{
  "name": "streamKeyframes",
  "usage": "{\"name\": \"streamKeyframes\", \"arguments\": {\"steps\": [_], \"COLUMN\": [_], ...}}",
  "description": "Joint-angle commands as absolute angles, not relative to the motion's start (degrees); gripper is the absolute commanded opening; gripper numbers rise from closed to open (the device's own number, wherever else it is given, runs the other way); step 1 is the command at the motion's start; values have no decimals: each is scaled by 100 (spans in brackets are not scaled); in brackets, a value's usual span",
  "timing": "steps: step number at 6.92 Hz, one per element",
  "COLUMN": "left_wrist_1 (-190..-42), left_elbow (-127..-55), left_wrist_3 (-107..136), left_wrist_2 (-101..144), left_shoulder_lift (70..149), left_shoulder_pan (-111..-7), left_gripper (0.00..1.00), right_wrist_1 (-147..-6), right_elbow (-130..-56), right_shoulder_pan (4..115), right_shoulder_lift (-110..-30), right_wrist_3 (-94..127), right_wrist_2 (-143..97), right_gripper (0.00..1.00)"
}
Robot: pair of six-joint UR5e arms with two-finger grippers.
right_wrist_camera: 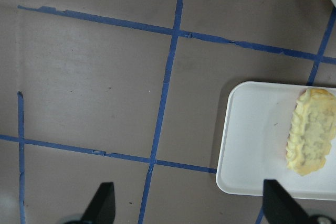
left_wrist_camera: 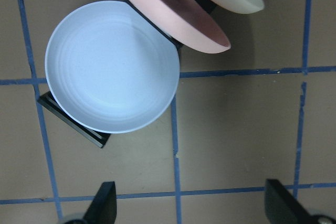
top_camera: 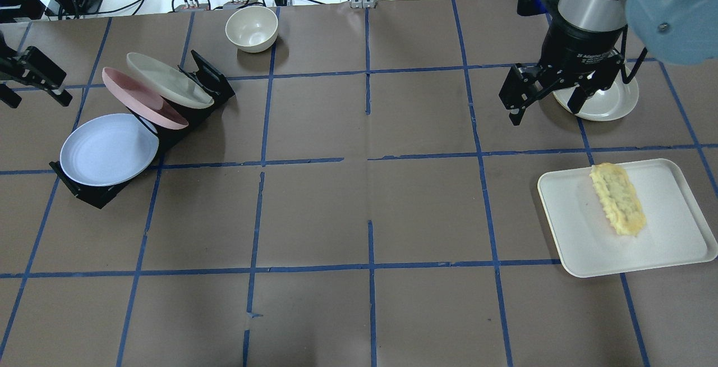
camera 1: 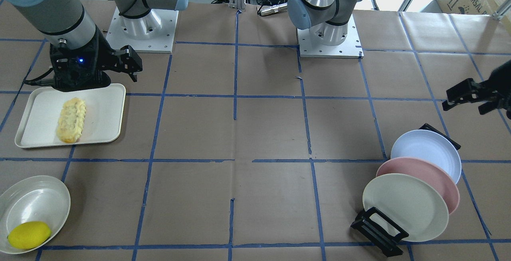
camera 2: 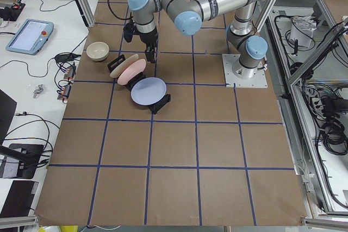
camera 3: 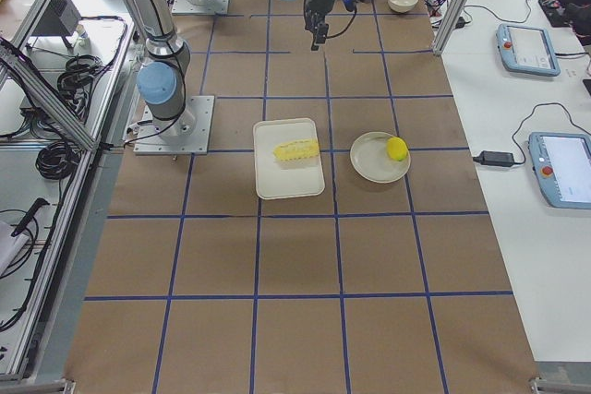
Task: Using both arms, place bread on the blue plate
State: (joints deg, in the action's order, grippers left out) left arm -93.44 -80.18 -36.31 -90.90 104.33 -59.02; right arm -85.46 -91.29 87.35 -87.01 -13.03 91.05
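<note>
Four fixed views, two downward wrist close-ups

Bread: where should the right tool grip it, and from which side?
Across its narrow middle, coming straight down. The bread lies flat on the white tray, long and slim, with bare tray along both long sides for the right tool to straddle.

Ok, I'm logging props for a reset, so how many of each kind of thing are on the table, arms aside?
plates: 4, with the blue plate, pink plate and cream plate in the rack, and a white plate under the lemon
bowl: 1
tray: 1
bread: 1
lemon: 1
rack: 1
total: 9
</note>
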Motion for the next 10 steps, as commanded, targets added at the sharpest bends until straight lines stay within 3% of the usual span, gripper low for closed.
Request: {"name": "streamKeyframes", "arguments": {"steps": [1,4,7,9,10], "left_wrist_1": [-9168,-9026,-9035,-9175,-9280], "left_elbow": [-7482,-6664,-6680,-6715,-6732], "left_wrist_3": [-4534,-4772,-4711,-4694,-4702], "left_wrist_2": [-9018,-9009,-8622,-8622,-8622], "left_shoulder_lift": [11604,12846,13261,13368,13368], "left_shoulder_pan": [-5276,-5247,-5256,-5247,-5256], "left_gripper": [100,99,90,72,56], "right_wrist_1": [-8552,-9618,-11326,-11574,-11784], "right_elbow": [-9210,-10349,-11292,-11320,-11329], "right_shoulder_pan": [8641,7028,6339,6048,5977], "right_shoulder_lift": [-8675,-8675,-8413,-7913,-7745], "right_wrist_3": [-1475,-3025,-4129,-4192,-4332], "right_wrist_2": [9184,9167,9114,9114,9106], "right_gripper": [100,100,100,100,100]}}
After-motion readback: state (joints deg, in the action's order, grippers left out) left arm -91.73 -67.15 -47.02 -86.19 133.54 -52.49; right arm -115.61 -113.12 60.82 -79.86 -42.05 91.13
